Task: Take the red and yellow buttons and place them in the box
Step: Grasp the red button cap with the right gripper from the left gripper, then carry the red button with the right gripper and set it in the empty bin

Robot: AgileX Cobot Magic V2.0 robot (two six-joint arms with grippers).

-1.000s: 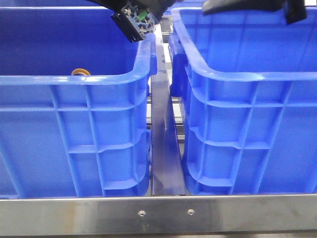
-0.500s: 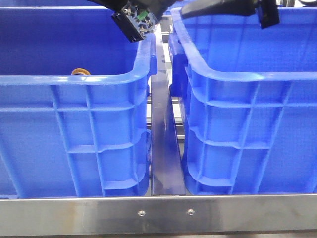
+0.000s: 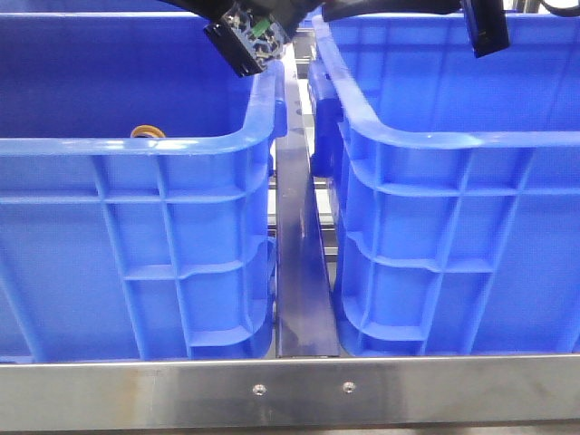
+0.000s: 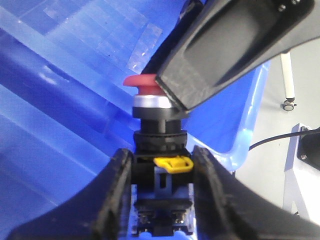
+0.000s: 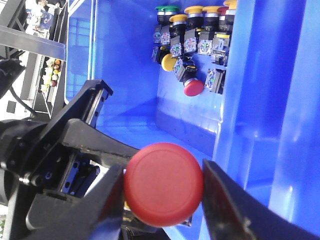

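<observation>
My left gripper (image 4: 162, 160) is shut on the dark base of the red button (image 4: 140, 82), whose domed cap points away from it. In the front view it holds the button (image 3: 249, 38) above the inner rim of the left blue box (image 3: 136, 227). My right gripper (image 5: 162, 182) has its fingers on either side of the same red cap (image 5: 162, 187), touching it. One of its fingers (image 4: 225, 45) covers part of the cap in the left wrist view. Yellow buttons (image 5: 194, 10) stand at the far end of a blue crate.
A second blue box (image 3: 453, 227) stands on the right, with a metal rail (image 3: 304, 263) between the two. An orange cap (image 3: 148, 132) peeks over the left box's near rim. Several more buttons, one green (image 5: 166, 8) and one loose red (image 5: 193, 87), lie by the yellow ones.
My right arm has swung left and up across the top of the right box towards the button in my left gripper. The left gripper has not moved.
</observation>
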